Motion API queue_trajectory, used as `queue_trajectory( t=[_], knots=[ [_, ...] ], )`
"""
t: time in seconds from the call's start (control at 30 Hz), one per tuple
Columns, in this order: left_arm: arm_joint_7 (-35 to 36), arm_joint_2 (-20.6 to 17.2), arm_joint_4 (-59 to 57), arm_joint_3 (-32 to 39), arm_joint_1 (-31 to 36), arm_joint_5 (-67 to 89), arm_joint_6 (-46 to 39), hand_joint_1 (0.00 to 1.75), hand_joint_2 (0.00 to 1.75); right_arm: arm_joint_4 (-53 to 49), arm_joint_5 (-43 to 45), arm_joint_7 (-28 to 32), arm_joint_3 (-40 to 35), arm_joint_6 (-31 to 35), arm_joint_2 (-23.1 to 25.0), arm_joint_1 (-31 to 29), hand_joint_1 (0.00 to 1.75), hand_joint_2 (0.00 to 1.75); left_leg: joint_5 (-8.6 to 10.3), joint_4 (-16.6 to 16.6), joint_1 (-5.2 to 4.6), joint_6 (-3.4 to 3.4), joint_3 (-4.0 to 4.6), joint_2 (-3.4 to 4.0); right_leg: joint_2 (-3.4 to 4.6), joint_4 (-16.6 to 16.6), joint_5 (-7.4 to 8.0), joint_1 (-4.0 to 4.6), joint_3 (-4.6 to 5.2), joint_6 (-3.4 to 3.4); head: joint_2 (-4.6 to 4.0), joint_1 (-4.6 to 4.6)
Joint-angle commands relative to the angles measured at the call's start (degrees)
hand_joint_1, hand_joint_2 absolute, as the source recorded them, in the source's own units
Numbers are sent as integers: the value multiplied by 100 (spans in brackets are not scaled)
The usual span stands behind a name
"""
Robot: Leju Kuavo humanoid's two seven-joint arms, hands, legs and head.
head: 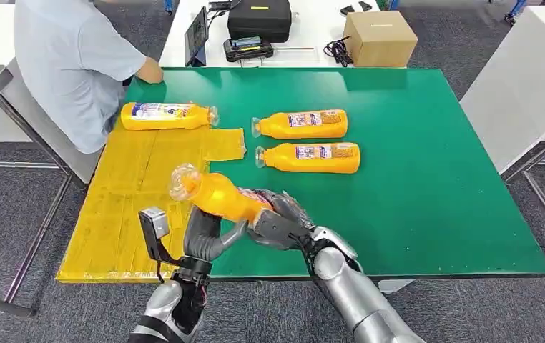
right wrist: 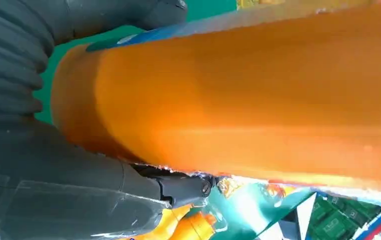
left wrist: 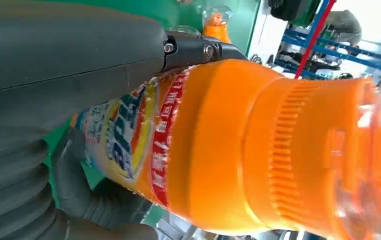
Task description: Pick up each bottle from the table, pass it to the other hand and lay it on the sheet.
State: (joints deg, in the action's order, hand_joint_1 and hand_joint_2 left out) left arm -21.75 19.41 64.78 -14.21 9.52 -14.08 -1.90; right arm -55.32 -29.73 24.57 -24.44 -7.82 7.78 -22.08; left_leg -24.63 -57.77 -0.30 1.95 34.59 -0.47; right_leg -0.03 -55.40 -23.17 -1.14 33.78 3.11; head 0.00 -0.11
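Head view shows a green desk (head: pixel 427 179) with a yellow sheet (head: pixel 126 207) spread over its left part, as the robot sees it. Above the near edge of the desk, both hands meet on one orange bottle (head: pixel 219 196). This held bottle is tilted, with its clear cap end raised toward the sheet and its base toward the right hand. The right hand (head: pixel 284 221) grasps the lower, labelled part of the bottle, with its fingers wrapped around it. The left hand (head: pixel 209 239) comes from below and its fingers are closed around the middle of the same bottle, so the bottle is gripped by both hands at once. Left wrist view shows the bottle (left wrist: pixel 238 145) very close, with the grey thumb (left wrist: pixel 68 55) lying along its label and dark fingers (left wrist: pixel 93 200) curled on the other side. Right wrist view shows the orange body (right wrist: pixel 248 100) pressed against the grey hand (right wrist: pixel 53 190). One more bottle (head: pixel 166 116) lies flat at the far edge of the sheet. Two other bottles (head: pixel 302 124) (head: pixel 311 158) lie side by side on the bare green desk, near the sheet, caps pointing toward it. A person in a light shirt (head: pixel 69 64) sits at the far left corner of the desk. Behind the desk a white table carries a cardboard box (head: pixel 379 37) and a black case (head: pixel 259 18).
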Motion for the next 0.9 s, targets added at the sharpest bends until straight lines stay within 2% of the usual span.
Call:
queue_trajectory(
  t=[0.03, 0.27, 0.3, 0.57, 0.6, 0.63, 0.67, 0.9],
  knots=[
    [-155, 59, -268, 213, 417, -55, -257, 0, 175, 1044, -165, 53, -598, 209, 172, -385, 175, 175, -6, -1, 7, -9, -13, 6, 4, 1, -3, 8, -13, -12, 0, 0],
    [-295, 59, -276, 228, 452, -81, -275, 0, 175, 1346, -262, 94, -789, 352, 259, -445, 175, 175, -4, -1, 6, -8, -10, 1, -2, 2, -3, 6, -11, -10, 0, 0],
    [-340, 59, -253, 235, 444, -107, -312, 175, 175, 1348, -261, 94, -799, 368, 263, -452, 175, 175, -7, -2, 8, -11, -17, -2, -5, 1, -7, 8, -20, -14, 0, 0],
    [-487, 59, -264, 222, 498, 62, -483, 175, 175, 1474, -222, 92, -798, 389, 300, -461, 175, 175, -5, -1, 7, -10, -10, -3, -6, 1, -5, 7, -12, -12, 0, 0],
    [-556, 59, -234, 215, 485, 163, -534, 175, 175, 1462, -140, 115, -736, 367, 311, -445, 145, 175, -1, 1, 3, -6, -5, -4, -5, 2, -3, 3, -5, -7, 0, 0],
    [-566, 59, -199, 202, 470, 179, -535, 175, 175, 1433, -13, 147, -659, 286, 313, -433, 56, 175, -8, -4, 9, -11, -16, -4, -7, 0, -8, 10, -18, -14, 0, 0],
    [-561, 59, -192, 190, 469, 228, -545, 175, 175, 1416, 90, 162, -589, 224, 317, -429, 0, 175, -3, 0, 4, -8, -9, -4, -7, 1, -5, 5, -9, -10, 0, 0],
    [-521, 59, 63, 186, 370, 765, -731, 175, 175, 1141, 411, 135, -308, 150, 342, -316, 0, 175, -3, -1, 4, -7, -4, -5, -8, 0, -5, 5, -5, -9, 0, 2]
  ],
)
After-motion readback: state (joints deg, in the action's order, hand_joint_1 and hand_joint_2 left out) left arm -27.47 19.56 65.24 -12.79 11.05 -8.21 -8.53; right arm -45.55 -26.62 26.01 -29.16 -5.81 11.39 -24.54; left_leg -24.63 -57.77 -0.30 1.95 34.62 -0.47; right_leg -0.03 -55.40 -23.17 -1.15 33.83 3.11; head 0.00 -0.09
